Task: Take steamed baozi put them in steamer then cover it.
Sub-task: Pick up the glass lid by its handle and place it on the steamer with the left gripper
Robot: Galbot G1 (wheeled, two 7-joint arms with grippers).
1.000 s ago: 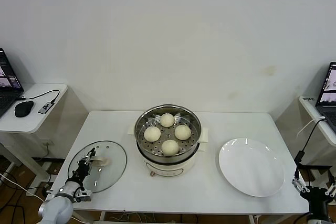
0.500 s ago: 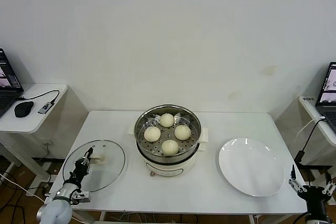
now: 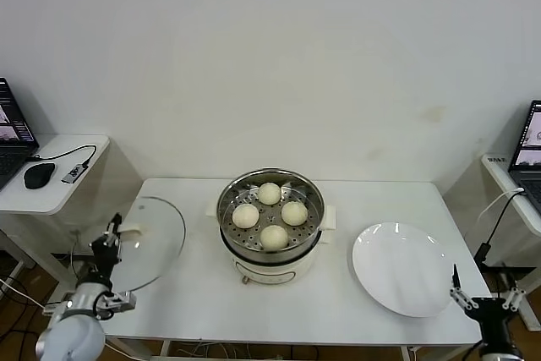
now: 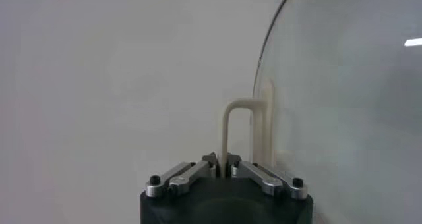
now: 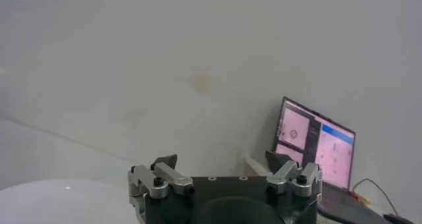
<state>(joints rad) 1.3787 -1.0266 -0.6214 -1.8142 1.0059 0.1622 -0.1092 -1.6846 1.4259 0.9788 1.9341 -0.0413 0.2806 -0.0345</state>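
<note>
While white table fronts bare wall; side laptops seemingly on.

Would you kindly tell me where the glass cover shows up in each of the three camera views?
Head view: the cover is lifted and tilted at the table's left edge, its handle in the shut left hand.
Left wrist view: the cover shows its curved rim, filling one side of the picture.
Right wrist view: not in it.
Shared landmark: the cream-white bar handle, seen in the head and left wrist views.
</note>
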